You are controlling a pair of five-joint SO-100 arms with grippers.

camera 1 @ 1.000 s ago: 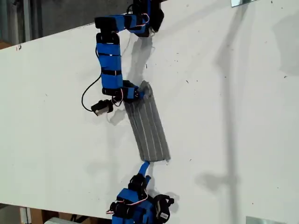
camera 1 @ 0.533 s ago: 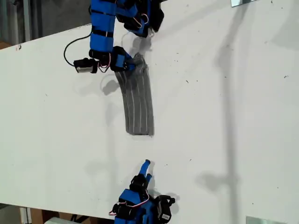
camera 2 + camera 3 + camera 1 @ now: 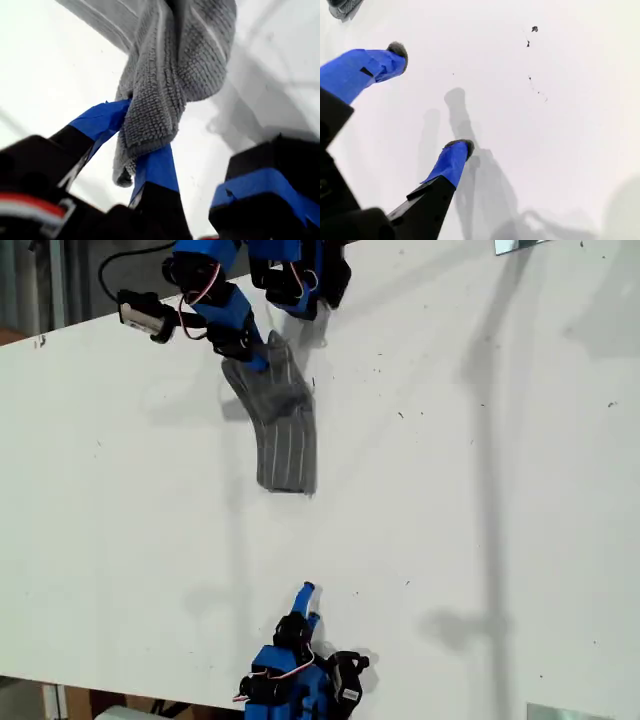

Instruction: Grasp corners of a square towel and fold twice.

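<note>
Exterior view overhead on table [image 3: 480,490]; wrist views close, facing it.

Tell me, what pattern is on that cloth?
The towel is grey with thin white parallel stripes, clearest in the first wrist view.

- My first gripper [image 3: 258,352] [image 3: 137,150] sat near the 11 o'clock edge of the exterior view, jaws clamped on the towel [image 3: 282,430] [image 3: 170,65].
- My second gripper [image 3: 305,592] [image 3: 427,97] sat at 6 o'clock, jaws spread, holding nothing, pointing toward 12.

Grey white-striped towel [image 3: 283,430]; blue fingers [image 3: 155,167]
</note>
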